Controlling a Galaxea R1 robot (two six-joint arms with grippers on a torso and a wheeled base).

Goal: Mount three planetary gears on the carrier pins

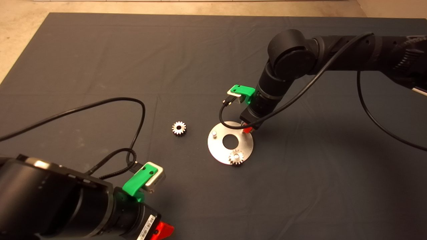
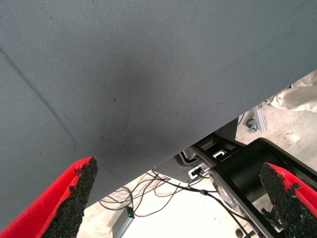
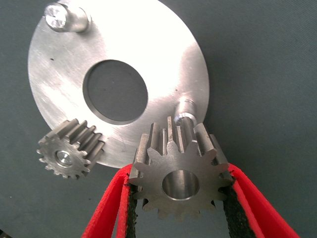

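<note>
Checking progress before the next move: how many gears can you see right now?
3. One gear sits on a pin at the disc's near edge. One is held in the right gripper just above a second pin. One lies loose on the mat, left of the disc.

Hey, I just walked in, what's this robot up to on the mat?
It is fitting gears onto a pinned metal disc. The right gripper holds one gear just above a bare pin, not yet seated. Another gear already sits on its pin, a third pin is bare, and a loose gear lies beside the disc. The left gripper waits open at the mat's near edge.
</note>
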